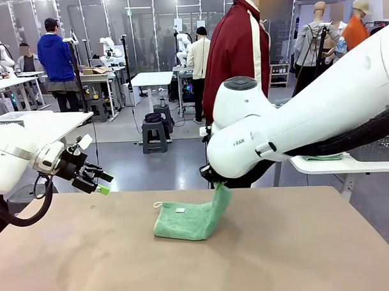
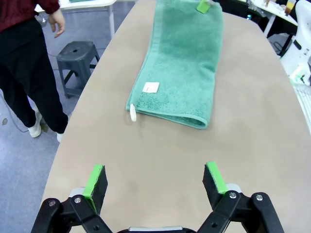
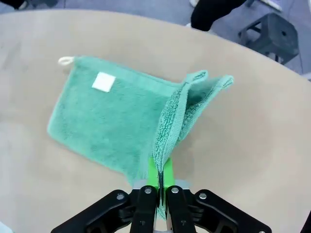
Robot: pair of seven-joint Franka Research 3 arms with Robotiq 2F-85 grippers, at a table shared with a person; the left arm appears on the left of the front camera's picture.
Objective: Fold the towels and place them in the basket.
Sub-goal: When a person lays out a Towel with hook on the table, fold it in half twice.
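A mint green towel (image 1: 184,219) lies folded near the middle of the brown table (image 1: 90,264), with a small white label (image 3: 103,81) on top and a loop at its left corner. My right gripper (image 3: 159,172) is shut on the towel's right end and holds that end raised off the table, so the cloth (image 1: 220,199) hangs up from the flat part. In the left wrist view the towel (image 2: 182,63) stretches away from my left gripper (image 2: 156,177), which is open, holds nothing and hovers at the table's left (image 1: 101,182). The dark perforated basket (image 1: 380,148) is partly behind my right arm.
A person in a maroon jacket (image 1: 236,48) stands at the table's far side. A grey stool (image 2: 75,53) stands on the floor beside the table. At the right, a white side table (image 1: 336,165) carries a green cloth (image 1: 323,157).
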